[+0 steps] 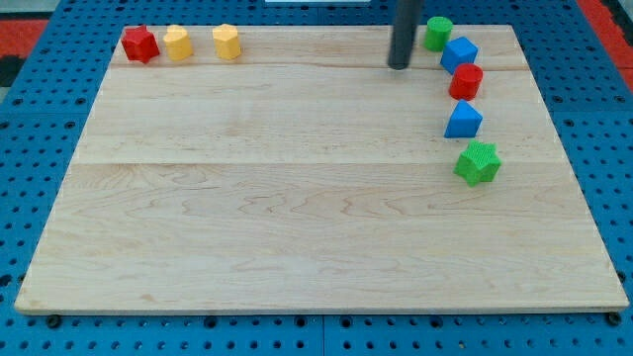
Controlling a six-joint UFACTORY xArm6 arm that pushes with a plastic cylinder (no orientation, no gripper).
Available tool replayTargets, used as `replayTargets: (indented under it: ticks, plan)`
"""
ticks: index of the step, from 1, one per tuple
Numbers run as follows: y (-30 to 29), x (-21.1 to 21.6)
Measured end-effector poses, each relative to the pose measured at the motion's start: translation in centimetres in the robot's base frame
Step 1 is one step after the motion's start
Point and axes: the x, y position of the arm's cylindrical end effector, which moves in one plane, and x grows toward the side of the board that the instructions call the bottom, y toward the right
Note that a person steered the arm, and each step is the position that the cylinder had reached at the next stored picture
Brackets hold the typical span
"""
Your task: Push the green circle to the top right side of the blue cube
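Tip (399, 65) of rod, my only tool since no gripper fitted so no jaws to report, sits on wooden board (297, 198) near view's top, just left of green circle (438, 33), apart from it. Green circle lies at blue cube's (459, 53) upper left, seemingly touching, though hard to tell. Task not done: circle must go round to cube's upper right. Below cube: red cylinder (466, 81), blue triangle (463, 120), green star (478, 162). Far left: red star (140, 44), two yellow blocks (177, 43) (226, 42), untouched.
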Motion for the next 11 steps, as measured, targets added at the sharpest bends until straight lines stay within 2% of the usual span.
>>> replayTargets:
  ticks: [3, 5, 9, 11]
  plan:
    - [2.2, -6.6]
    - [2.8, -6.7]
    - [8.2, -6.8]
    - [6.8, -7.4]
